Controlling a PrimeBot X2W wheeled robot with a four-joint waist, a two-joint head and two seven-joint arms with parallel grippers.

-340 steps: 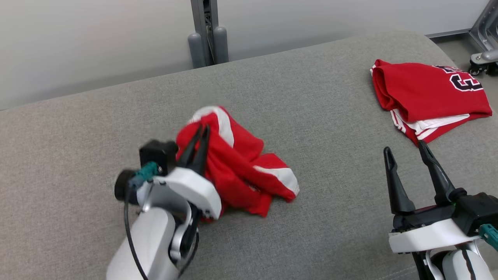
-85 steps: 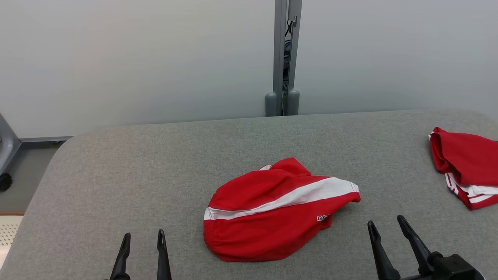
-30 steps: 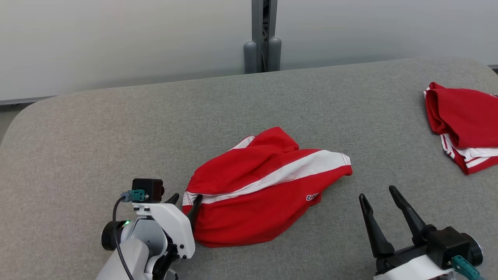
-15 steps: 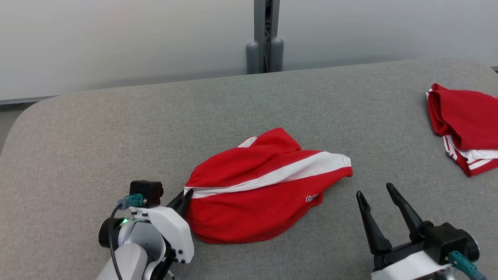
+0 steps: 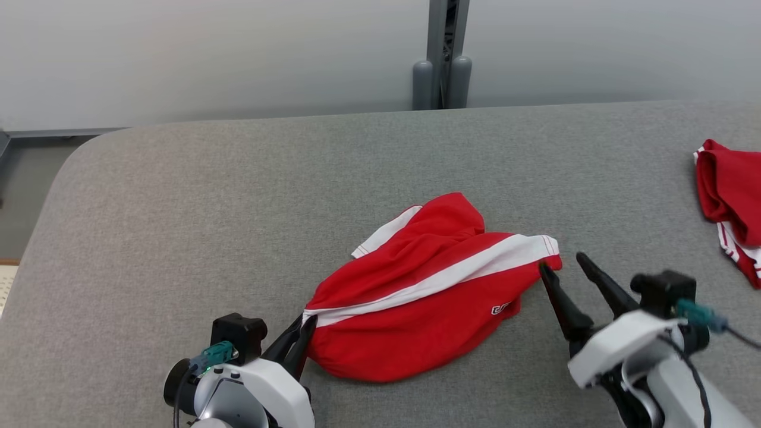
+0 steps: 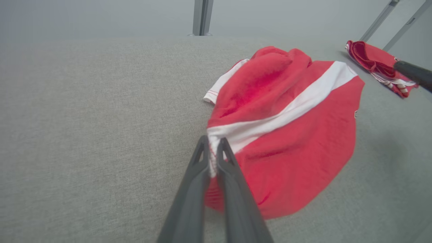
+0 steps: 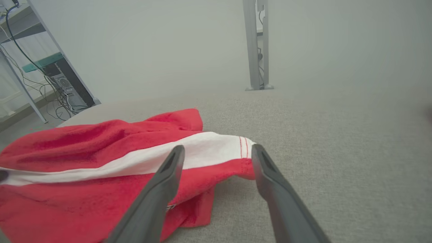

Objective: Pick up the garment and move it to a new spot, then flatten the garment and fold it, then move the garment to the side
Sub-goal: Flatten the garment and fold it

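Left claw (image 6: 212, 142) nipping garment (image 6: 290, 135) hem, plain from wrist

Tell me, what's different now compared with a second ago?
The left gripper, open beside the red garment a second ago, has shut on its left corner, at the end of the white stripe. The right gripper has moved forward to the garment's right end, jaws open, not gripping. The garment still lies crumpled on the grey cushion; the second red garment stays at the far right.
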